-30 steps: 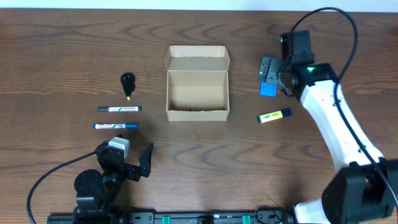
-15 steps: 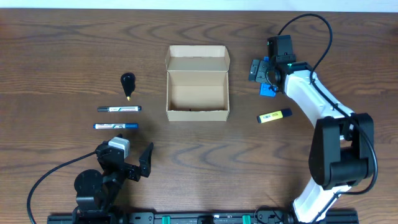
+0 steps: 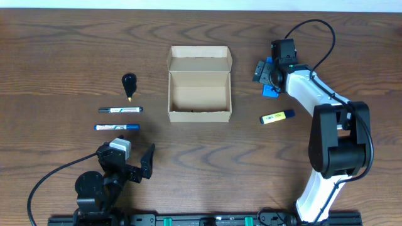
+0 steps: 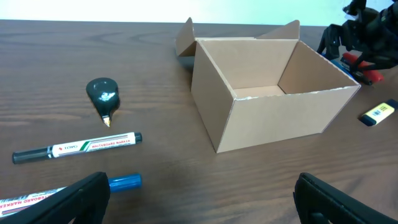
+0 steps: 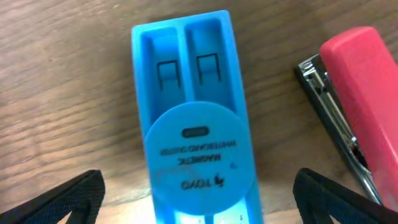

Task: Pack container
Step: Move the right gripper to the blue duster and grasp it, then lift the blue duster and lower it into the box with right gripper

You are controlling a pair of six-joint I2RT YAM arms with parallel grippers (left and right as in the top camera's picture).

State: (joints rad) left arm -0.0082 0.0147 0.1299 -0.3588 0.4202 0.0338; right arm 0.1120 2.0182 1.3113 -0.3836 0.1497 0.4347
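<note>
On the brown tabletop (image 3: pixel 63 37) the right arm (image 3: pixel 314 94) has swung further left than 1 second ago, so the right claw (image 3: pixel 266 71), fingers spread wide and holding nothing, now hangs over the blue whiteboard duster beside the red stapler (image 5: pixel 360 87), while the container (image 3: pixel 200 88) stands unmoved at the tabletop's middle, flap lid open, well left of that claw. The left claw (image 4: pixel 200 199), equally wide, rests unmoved at the near edge. The duster reads "TOYO" and "MAGNETIC WHITEBOARD DUSTER"; the black-capped marker (image 4: pixel 78 147) reads "WHITEBOARD MARKER", with the blue-capped marker (image 3: pixel 117 127) just beside it, and a yellow highlighter (image 3: pixel 277 117) lies right of the container.
</note>
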